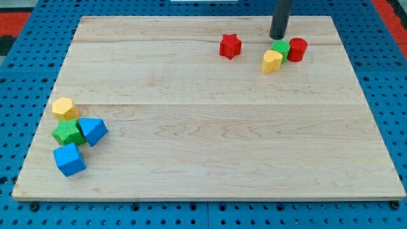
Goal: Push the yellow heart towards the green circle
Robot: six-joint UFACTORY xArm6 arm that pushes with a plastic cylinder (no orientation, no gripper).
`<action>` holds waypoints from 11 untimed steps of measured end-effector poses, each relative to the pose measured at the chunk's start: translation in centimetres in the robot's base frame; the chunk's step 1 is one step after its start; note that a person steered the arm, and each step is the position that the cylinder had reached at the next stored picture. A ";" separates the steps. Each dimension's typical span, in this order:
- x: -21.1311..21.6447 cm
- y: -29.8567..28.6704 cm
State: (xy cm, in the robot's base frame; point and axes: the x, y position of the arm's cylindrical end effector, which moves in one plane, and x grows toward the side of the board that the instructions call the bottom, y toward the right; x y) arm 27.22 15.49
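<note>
wooden board point(203, 146): yellow heart point(271, 62) below tip point(278, 37)

Wooden board point(210, 146): three blocks near top right, red star point(230, 46) beside, four bottom left.

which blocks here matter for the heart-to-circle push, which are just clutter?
In the job:
yellow heart, touching the green circle
green circle
my tip, just above the green circle

Lying about:
red cylinder, beside the green circle
red star
yellow hexagon
green star
blue triangle
blue cube
</note>
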 end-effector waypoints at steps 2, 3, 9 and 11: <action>7.8 -0.8; 9.7 0.8; 10.9 -4.9; 0.5 -12.0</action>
